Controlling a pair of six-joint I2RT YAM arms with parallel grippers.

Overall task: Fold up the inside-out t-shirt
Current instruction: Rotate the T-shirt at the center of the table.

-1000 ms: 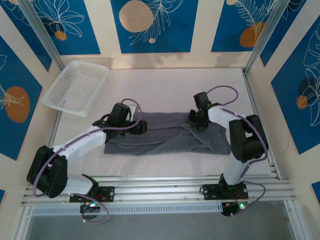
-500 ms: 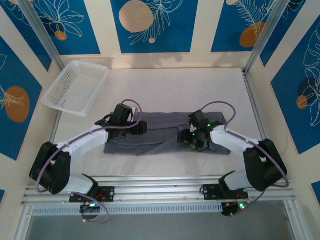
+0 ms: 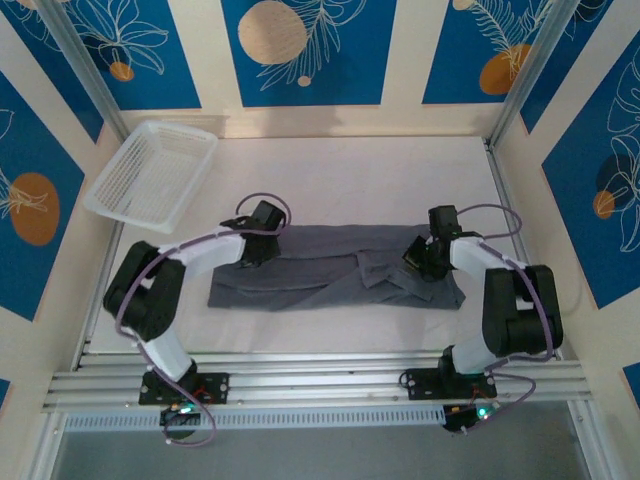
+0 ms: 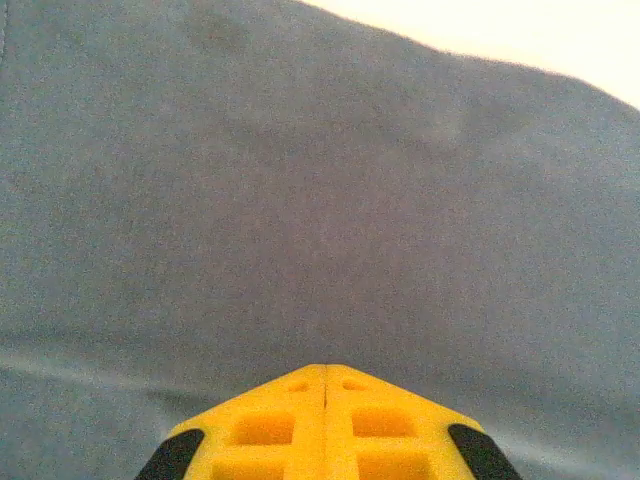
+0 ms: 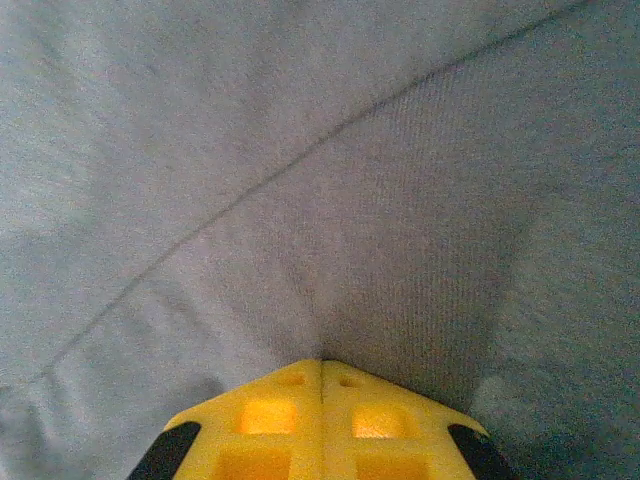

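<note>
Top external: inside-out t-shirt [image 3: 320, 258] lies long 9-to-3 o'clock; left gripper [image 3: 258, 246] clamps cloth at 9 o'clock end, right gripper [image 3: 421, 258] at 3 o'clock end.

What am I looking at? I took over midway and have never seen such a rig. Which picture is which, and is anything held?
Two robot arms are bolted at the near edge of a table. The overhead picture looks down from behind them: left arm on the left, right arm on the right. A grey inside-out t-shirt lies as a long band between them; a white mesh basket sits far left. The close-ups come from wrist cameras: the yellow wedge is that arm's jaws, shut, tips on the cloth. On the right, creases run into the tips, so cloth is probably pinched; on the left I cannot tell.
</note>
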